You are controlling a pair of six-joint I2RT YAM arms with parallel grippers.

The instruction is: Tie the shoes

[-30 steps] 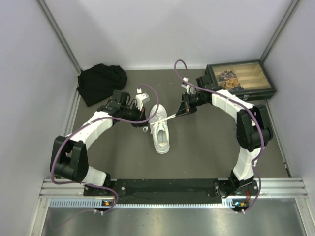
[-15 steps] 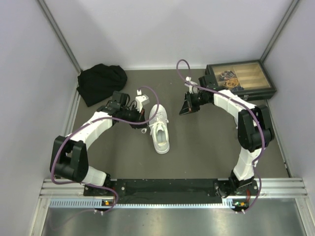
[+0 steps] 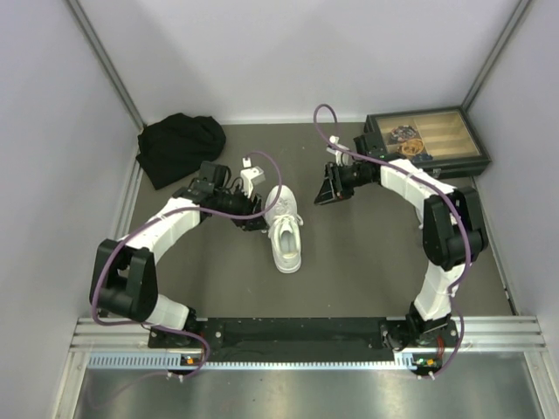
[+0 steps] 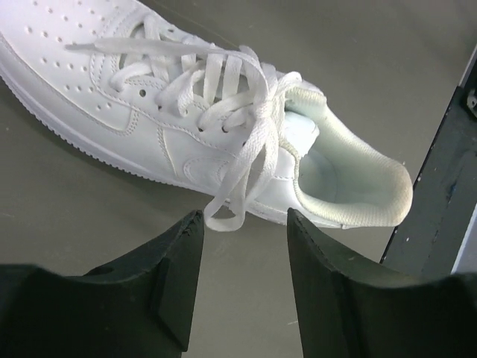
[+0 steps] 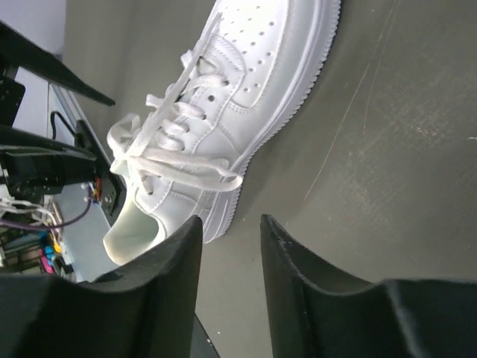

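Observation:
One white sneaker (image 3: 285, 229) of the shoes lies mid-table, toe away from the arms' bases. Its white laces (image 4: 223, 97) are knotted over the tongue, and one loop (image 4: 223, 216) hangs down the side to the mat. My left gripper (image 3: 253, 218) is just left of the shoe's laced middle, open and empty, and the hanging loop lies just beyond its fingertips (image 4: 190, 239). My right gripper (image 3: 321, 194) is off to the shoe's upper right, a little apart from it. It is open with nothing between its fingers (image 5: 277, 246). The shoe (image 5: 223, 112) fills the upper part of the right wrist view.
A black cloth bundle (image 3: 179, 147) lies at the back left. A dark box with a wooden tray (image 3: 425, 138) stands at the back right. Grey walls close in the table on three sides.
Both grippers have opened and let go of the laces. The lace that was stretched to the right gripper now lies on the shoe. The right gripper has barely moved.

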